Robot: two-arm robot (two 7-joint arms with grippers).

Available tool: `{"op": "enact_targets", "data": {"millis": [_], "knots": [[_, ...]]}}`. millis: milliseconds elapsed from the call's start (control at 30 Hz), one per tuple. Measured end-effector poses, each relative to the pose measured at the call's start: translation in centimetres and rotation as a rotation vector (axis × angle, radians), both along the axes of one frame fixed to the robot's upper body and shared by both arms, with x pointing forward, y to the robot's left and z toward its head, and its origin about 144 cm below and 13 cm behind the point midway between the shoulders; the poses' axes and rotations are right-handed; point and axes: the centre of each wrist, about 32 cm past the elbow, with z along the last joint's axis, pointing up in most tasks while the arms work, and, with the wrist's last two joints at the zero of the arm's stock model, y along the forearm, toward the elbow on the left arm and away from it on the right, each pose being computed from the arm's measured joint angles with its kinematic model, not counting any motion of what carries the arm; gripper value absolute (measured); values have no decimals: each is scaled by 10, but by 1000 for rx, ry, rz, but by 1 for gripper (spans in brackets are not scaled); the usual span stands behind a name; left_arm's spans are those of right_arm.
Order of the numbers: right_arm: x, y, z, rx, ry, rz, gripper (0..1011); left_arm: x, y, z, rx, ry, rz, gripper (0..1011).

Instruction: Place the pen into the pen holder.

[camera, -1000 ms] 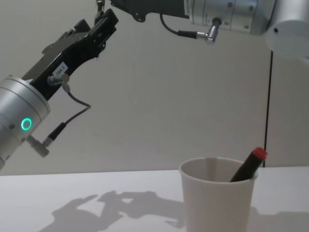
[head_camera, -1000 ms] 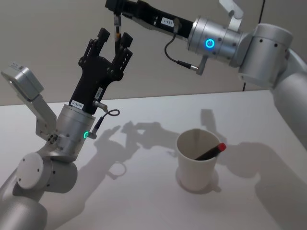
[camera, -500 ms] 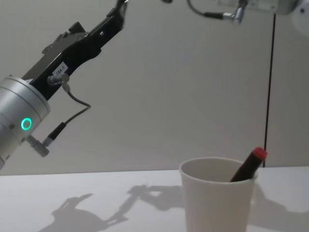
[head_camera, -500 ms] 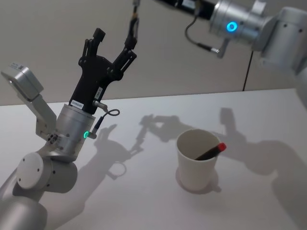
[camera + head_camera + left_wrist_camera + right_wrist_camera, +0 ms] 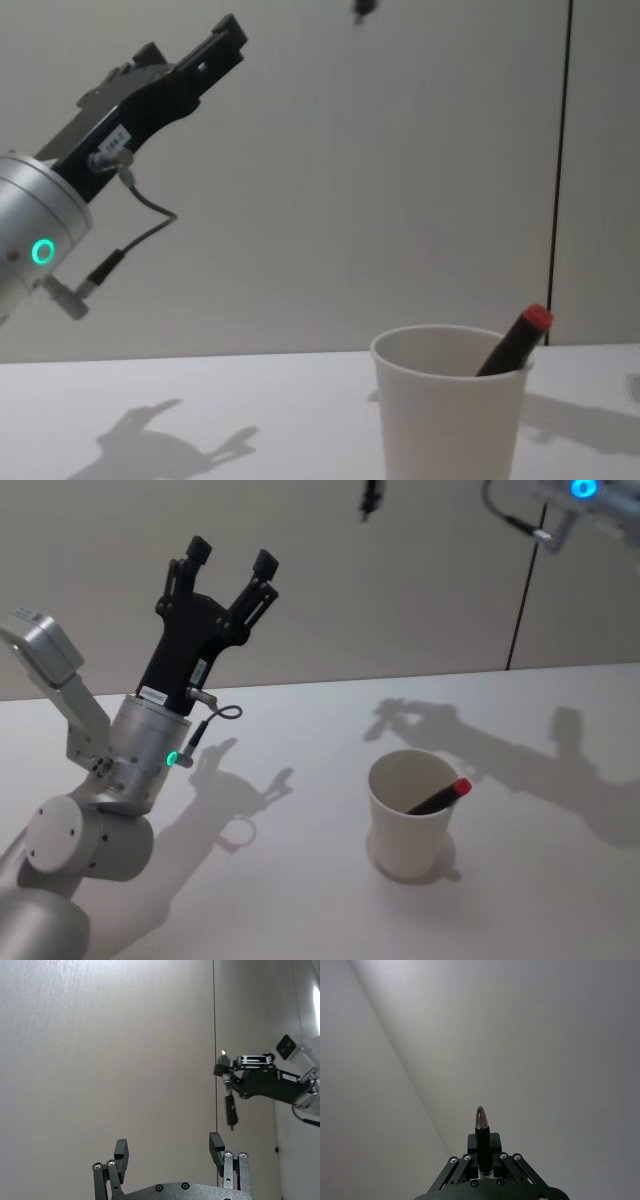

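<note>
the white desk (image 5: pixel 300 900) carries one thing, the pen holder (image 5: pixel 408 815), a plain white paper cup standing upright toward the desk's right half, nearer the front edge than the back. a black marker with a red cap (image 5: pixel 440 797) leans inside it, red end poking over the rim on the right.

the left arm rises from the desk's left side, its left tool (image 5: pixel 228 562) pointing up at the wall with the two fingers spread wide apart and nothing between them; the left wrist view shows the same open gap (image 5: pixel 169 1152).

the right tool (image 5: pixel 482 1156) is high above the desk, up and to the left of the cup, and is clamped on the pen (image 5: pixel 481 1140), a slim black pen with a metal tip. in the left wrist view the pen (image 5: pixel 229 1107) hangs nearly straight down from that tool, and its lower end shows at the top of the head view (image 5: pixel 368 498) and chest view (image 5: pixel 362 10).

the pen looks light, stiff and smooth, so it could pivot or slip in a two-finger pinch; a hold across the barrel near one end, as now, leaves the free end to lead into the cup. the cup is light and thin-walled with nothing pinning it, so a sideways nudge would likely tip or slide it. the pen should come down from above the open part of the mouth, clear of the marker.
</note>
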Motion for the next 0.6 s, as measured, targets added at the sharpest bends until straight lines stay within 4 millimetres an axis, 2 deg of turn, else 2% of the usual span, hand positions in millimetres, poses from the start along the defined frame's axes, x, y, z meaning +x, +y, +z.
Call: {"op": "enact_targets", "data": {"millis": [133,333,600], "knots": [[-9,-24,1,-1,-7,-57,141,-1,7,5,32,14,26,1001],[-21,-44,-3,-16,12,-77,141,-1,17,12,85,40,48,1001],[-34,-57,-11,-47,52,-54,141,-1,35,28,199,98,69,1001]]}}
